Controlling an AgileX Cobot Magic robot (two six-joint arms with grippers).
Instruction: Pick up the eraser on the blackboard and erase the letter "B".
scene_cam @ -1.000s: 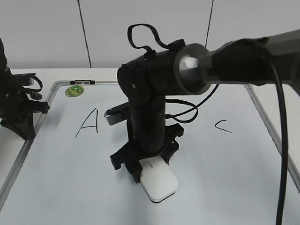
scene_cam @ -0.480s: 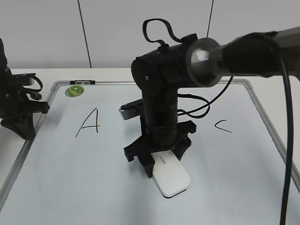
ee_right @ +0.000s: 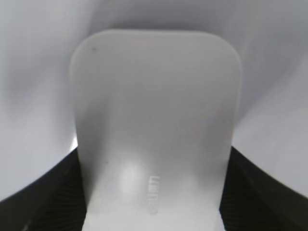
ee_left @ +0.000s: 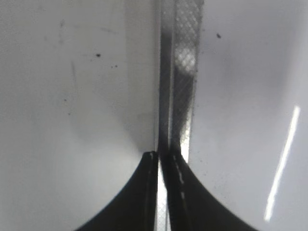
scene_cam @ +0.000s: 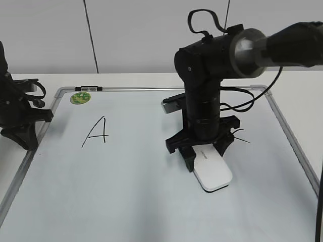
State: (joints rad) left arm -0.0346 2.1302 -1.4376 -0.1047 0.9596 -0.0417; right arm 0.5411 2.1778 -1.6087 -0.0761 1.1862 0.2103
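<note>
**Right gripper clamps eraser flat on board**

Right black gripper (scene_cam: 202, 151) points straight down, fingers closed on the sides of the white flat rounded plastic eraser (scene_cam: 213, 172), which lies flat on the pale whiteboard with grey metal frame (scene_cam: 126, 191), right of centre. Right wrist view: eraser (ee_right: 155, 130) fills the gap between both dark fingers. Black handwritten "A" (scene_cam: 96, 132) sits left; round green sticker (scene_cam: 79, 98) top-left corner. Marks behind the arm are probably the "C". Left black gripper (ee_left: 161, 159) fingers pressed nearly together, empty, over the frame edge.
</note>
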